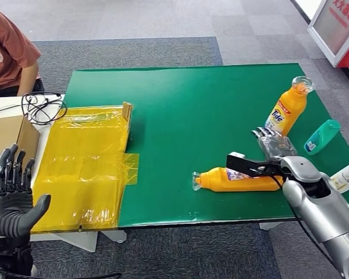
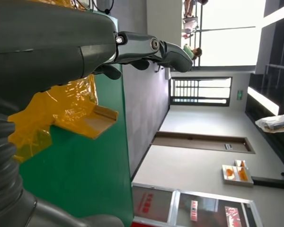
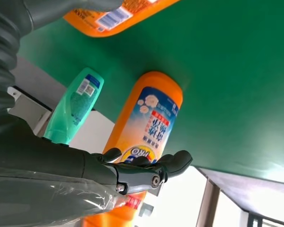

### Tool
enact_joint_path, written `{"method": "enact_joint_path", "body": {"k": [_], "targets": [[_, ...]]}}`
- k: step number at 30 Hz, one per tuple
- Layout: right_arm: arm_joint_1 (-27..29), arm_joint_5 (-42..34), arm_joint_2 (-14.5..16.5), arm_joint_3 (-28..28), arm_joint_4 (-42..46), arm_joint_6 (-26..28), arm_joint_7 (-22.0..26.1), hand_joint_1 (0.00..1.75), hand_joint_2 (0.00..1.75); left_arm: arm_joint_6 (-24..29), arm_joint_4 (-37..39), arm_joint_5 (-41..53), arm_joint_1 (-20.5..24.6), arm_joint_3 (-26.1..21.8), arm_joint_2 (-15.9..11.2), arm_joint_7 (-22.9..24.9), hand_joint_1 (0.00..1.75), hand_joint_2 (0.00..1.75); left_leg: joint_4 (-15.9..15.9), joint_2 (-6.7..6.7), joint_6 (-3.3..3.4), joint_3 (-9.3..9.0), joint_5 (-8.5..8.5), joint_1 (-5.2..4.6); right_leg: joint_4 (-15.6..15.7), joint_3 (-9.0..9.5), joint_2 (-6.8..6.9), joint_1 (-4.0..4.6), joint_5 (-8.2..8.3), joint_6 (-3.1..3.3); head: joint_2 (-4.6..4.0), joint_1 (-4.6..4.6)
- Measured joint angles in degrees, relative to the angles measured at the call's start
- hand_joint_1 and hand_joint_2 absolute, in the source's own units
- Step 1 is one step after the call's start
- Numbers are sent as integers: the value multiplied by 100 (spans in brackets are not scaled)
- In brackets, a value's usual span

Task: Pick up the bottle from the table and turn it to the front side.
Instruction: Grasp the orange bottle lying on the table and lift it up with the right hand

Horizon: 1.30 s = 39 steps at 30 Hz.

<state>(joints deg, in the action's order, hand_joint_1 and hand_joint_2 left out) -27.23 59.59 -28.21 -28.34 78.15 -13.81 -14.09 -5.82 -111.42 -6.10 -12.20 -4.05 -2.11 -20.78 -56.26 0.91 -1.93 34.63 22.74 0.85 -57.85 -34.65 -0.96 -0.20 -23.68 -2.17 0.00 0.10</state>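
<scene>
The lying bottle [image 1: 238, 179] — orange, with a clear cap pointing toward the robot's left — rested on its side near the front edge of the green tabletop [image 1: 186, 116], its barcode label facing up. The right hand [image 1: 271, 145] hovered just beyond its base end, between it and a second orange bottle [image 1: 289, 107] that stood upright farther back, its Tide label facing the camera. In the right wrist view the hand's fingers [image 3: 169, 165] lay stretched out and apart, holding nothing, with the upright bottle's label just past them; whether they touched that bottle could not be told. The silver right arm [image 1: 326, 209] came in over the tabletop's front right corner.

A teal bottle [image 1: 321, 136] stood to the right of the upright one, near the tabletop's right edge, and a white bottle [image 1: 346, 175] showed partly at the frame's right border.

On the left, a sheet of yellow film [image 1: 85, 168] covered the tabletop's end, with a flap of cardboard [image 1: 127, 110] standing at its far corner. The left hand [image 1: 12, 195] was raised off the tabletop's left front, palm open and fingers spread upward — empty. Behind it sat a cardboard box [image 1: 8, 139] and a tangle of black cable [image 1: 41, 107], and a person's orange sleeve [image 1: 8, 49] showed at the far left.
</scene>
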Motion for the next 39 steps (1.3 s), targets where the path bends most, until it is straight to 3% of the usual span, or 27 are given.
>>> {"method": "enact_joint_path", "body": {"k": [9, 14, 23, 30, 39], "targets": [[-89, 133, -264, 13, 511, -151, -61, 0, 175, -16, -91, 55, -99, -139, 122, -16, 0, 175, 0, 0, 0, 0, 0, 0, 0, -1, 1, 0, 0, 0, -1, 1], [-46, -103, -642, 14, 874, -478, -57, 0, 175, -14, -129, 47, -195, -271, 196, -69, 0, 175, 0, 1, 2, 1, 2, -2, 2, -1, 3, -5, 0, 0, 0, 1], [761, -348, -1175, 322, 1798, -430, -210, 0, 175, -107, -211, 75, -364, -533, 370, -152, 0, 175, 0, 2, 10, 3, 8, -4, 4, -2, 5, -5, -4, -4, 0, 1], [1534, -203, -1206, 604, 2271, -104, -136, 0, 175, -123, -221, 72, -393, -602, 424, -166, 0, 175, 0, 2, 13, 4, 10, -4, 4, -2, 6, -5, -5, -4, 0, 0], [1719, -37, -1008, 579, 2350, 36, 10, 0, 175, -107, -221, 67, -310, -597, 427, -137, 0, 175, 0, 2, 13, 4, 9, -4, 3, -2, 6, -5, -4, -5, 0, 0]]}}
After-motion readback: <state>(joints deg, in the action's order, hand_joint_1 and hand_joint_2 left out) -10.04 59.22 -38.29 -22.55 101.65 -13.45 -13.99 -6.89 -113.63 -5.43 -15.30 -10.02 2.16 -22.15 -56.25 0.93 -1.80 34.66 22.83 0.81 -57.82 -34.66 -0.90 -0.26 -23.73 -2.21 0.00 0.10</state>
